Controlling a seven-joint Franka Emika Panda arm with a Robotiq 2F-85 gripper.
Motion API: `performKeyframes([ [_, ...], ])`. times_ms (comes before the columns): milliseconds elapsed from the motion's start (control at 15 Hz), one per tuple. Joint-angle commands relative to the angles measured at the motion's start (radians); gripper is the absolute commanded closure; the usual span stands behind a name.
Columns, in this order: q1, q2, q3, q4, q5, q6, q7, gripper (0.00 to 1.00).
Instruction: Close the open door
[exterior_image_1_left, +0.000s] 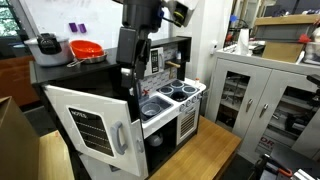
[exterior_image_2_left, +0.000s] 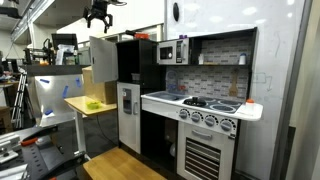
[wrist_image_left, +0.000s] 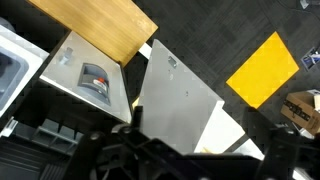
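The large white fridge door (exterior_image_1_left: 95, 125) with the black "NOTES" panel and a grey vertical handle (exterior_image_1_left: 120, 136) stands swung wide open from the toy kitchen. It shows at a slant in both exterior views (exterior_image_2_left: 102, 60) and from above in the wrist view (wrist_image_left: 175, 95). My gripper (exterior_image_2_left: 98, 15) hangs high above the fridge top, well clear of the door, with its fingers spread and nothing in them. In the wrist view its dark fingers (wrist_image_left: 190, 162) fill the bottom edge, blurred. The black arm (exterior_image_1_left: 132, 45) rises behind the door.
The lower white door with the grey dispenser (exterior_image_2_left: 127, 104) is shut and shows in the wrist view too (wrist_image_left: 92, 76). The toy stove and oven (exterior_image_2_left: 205, 120) stand beside the fridge. A wooden board (wrist_image_left: 95, 25) and a yellow square (wrist_image_left: 262, 65) lie on the floor. A metal cabinet (exterior_image_1_left: 265, 95) stands nearby.
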Motion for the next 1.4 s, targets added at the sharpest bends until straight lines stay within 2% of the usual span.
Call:
performKeyframes([
  [0,0.005,0.072,0.021,0.075,-0.007,0.005,0.032,0.0],
  [467,0.014,0.211,0.053,0.165,-0.038,0.003,0.078,0.0],
  [867,0.043,0.232,0.052,0.189,-0.274,0.009,0.235,0.0],
  [1333,0.034,0.234,0.029,0.169,-0.441,0.023,0.324,0.0],
])
